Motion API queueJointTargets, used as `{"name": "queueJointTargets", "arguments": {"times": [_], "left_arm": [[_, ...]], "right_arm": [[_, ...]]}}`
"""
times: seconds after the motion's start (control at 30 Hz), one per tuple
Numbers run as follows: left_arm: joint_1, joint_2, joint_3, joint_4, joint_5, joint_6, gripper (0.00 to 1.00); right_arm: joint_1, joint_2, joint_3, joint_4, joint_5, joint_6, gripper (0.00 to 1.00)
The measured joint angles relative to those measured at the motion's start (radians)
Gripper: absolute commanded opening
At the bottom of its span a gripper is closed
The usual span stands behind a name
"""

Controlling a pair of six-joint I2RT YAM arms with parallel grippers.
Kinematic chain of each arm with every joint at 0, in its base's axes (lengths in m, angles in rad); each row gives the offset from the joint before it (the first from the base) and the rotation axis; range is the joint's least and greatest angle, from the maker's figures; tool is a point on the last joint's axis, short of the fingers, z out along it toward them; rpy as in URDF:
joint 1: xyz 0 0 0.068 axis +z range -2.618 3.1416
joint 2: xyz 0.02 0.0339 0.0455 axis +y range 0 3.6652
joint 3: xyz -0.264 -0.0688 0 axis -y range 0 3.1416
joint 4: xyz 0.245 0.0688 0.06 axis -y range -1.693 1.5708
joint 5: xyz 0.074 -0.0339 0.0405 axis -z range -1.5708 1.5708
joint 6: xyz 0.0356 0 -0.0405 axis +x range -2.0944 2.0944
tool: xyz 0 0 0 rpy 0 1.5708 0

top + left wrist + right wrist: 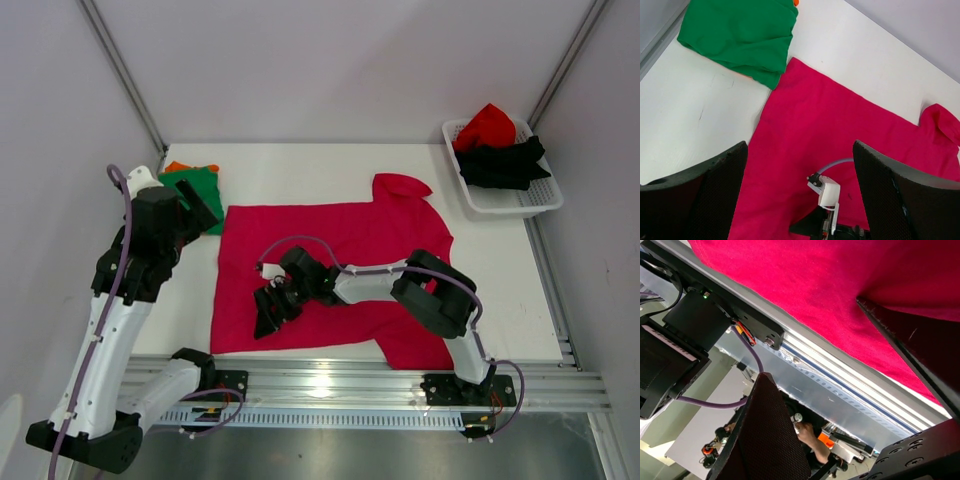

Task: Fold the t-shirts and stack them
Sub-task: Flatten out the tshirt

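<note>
Pink shirt (pixel 340 235) is spread flat mid worktop (pixel 320 170), one sleeve sticking out at its far right. Green shirt (pixel 195 182) is folded at far left, just beside the pink one's corner, lying on an orange shirt (pixel 178 166) that shows only as a sliver. Red shirt (pixel 487 125) and black shirt (pixel 505 165) are crumpled in the basket (pixel 520 205), far right.

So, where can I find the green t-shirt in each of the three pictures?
Top external: the green t-shirt lies folded in the upper left of the picture.
Left wrist: the green t-shirt fills the upper left corner.
Right wrist: it is not in this view.
Shared landmark: the magenta t-shirt, spread flat, shows in all three views.
</note>
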Motion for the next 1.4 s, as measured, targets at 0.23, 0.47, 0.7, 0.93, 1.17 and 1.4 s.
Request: {"name": "queueJointTargets", "arguments": {"times": [0.23, 0.47, 0.7, 0.93, 1.17, 1.4], "left_arm": [[0.007, 0.011, 0.0, 0.0, 0.014, 0.0, 0.88], [0.009, 0.047, 0.01, -0.001, 0.036, 0.019, 0.88], [0.011, 0.32, 0.222, -0.084, 0.072, 0.044, 0.87], [0.018, 0.728, 0.602, -0.204, 0.109, 0.06, 0.87], [0.046, 1.272, 1.241, -0.339, 0.172, 0.084, 0.84], [0.176, 1.296, 0.769, -0.313, 0.352, -0.128, 0.82]], "right_arm": [[0.0, -0.003, 0.001, -0.004, 0.004, -0.008, 0.9], [-0.002, -0.089, -0.042, -0.076, 0.141, -0.06, 0.92], [-0.064, -0.318, -0.05, -0.159, 0.424, -0.162, 0.93], [-0.182, -0.438, -0.04, -0.183, 0.676, -0.214, 0.93], [-0.284, -0.504, -0.121, -0.203, 0.781, -0.203, 0.93], [-0.352, -0.57, -0.165, -0.204, 0.79, -0.189, 0.93]]}}
